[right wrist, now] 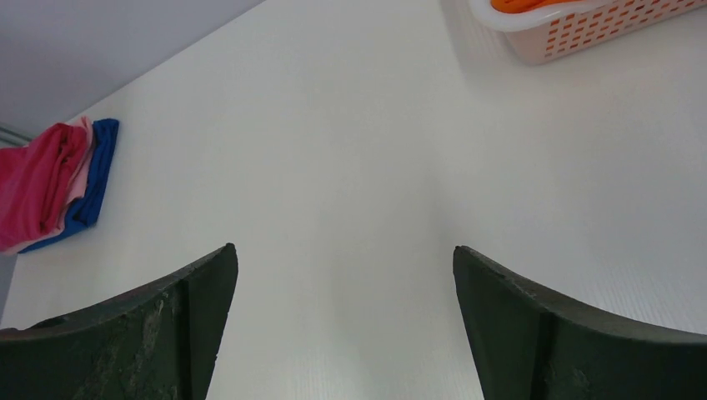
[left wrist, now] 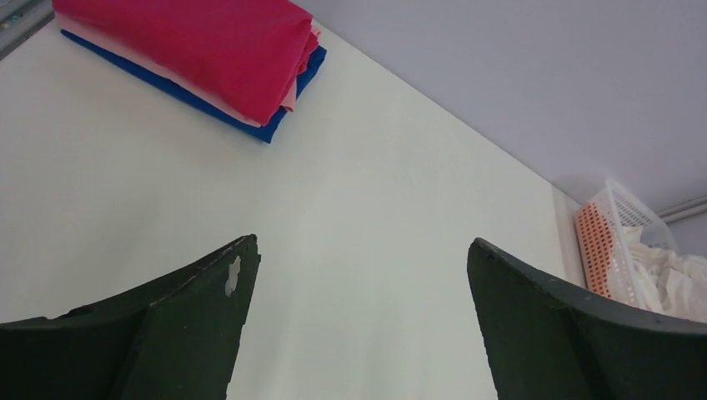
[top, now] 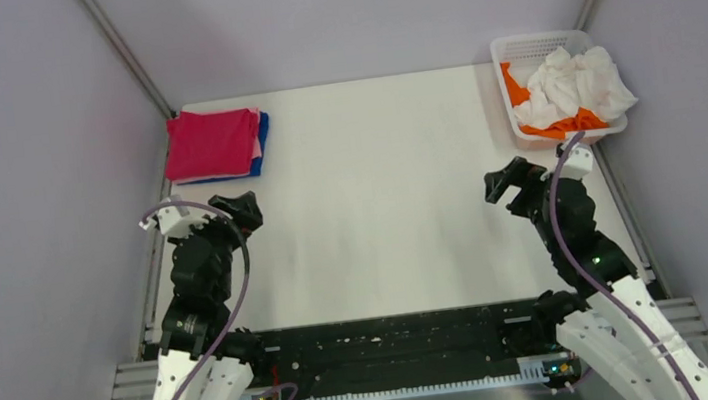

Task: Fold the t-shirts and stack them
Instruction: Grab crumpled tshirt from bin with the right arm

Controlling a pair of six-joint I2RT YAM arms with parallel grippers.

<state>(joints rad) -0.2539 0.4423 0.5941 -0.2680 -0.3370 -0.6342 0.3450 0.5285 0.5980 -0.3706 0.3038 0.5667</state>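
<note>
Stack [top: 213, 144] first, at the far left corner of the table [top: 381, 207]: a red shirt [top: 210, 141] folded on top, a blue shirt [top: 264, 135] at the bottom, and a pink layer [left wrist: 288, 98] between them. Whether the pink is a shirt of its own I cannot tell.

Nearer, the left gripper [top: 241, 211] hovers above bare table, jaws spread wide, nothing between them. Across the middle the right gripper [top: 509, 182] mirrors it, likewise wide and empty.

At the far right corner sits the basket [top: 514, 46], holding a crumpled white shirt [top: 578, 84] heaped over an orange shirt [top: 515, 84].

The step in hand looks like fetching the next shirt. The right gripper is the closer one, just short of the basket. It would do well to pinch the white shirt at its top, lift it clear of the rim so the orange one does not drag out with it, and lay it flat mid-table where both arms can reach.

Count: one stack of two or three folded shirts; two unfolded shirts; one basket; two grippers.
</note>
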